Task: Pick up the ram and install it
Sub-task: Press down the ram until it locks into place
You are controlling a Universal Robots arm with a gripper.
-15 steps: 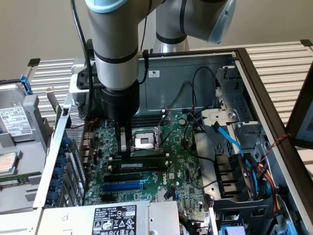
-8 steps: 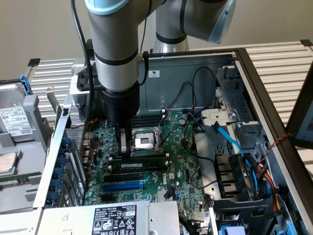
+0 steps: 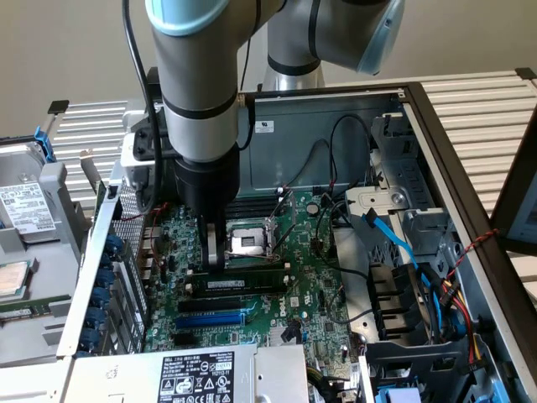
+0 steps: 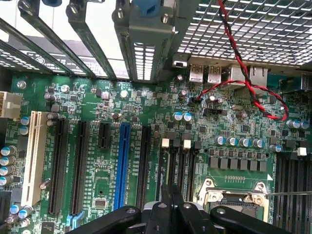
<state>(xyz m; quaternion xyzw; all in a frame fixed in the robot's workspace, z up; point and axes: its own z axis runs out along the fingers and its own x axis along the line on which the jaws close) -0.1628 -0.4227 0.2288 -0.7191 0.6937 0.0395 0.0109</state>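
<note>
Exterior view: hand (image 3: 216,252), closed, presses down over the ram (image 3: 243,278), apparently seated in a motherboard (image 3: 319,285) slot near the CPU socket (image 3: 250,241). Light, stiff, fragile; best gripped by its long edges.

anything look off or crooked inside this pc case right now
Nothing looks damaged or spilled. The ram lies level along a slot beside the CPU socket, with the shut gripper pressing down at one end. A red and black wire loops loosely over the motherboard.

The tool (image 3: 216,256) perhaps hides the ram's (image 3: 252,284) end.
</note>
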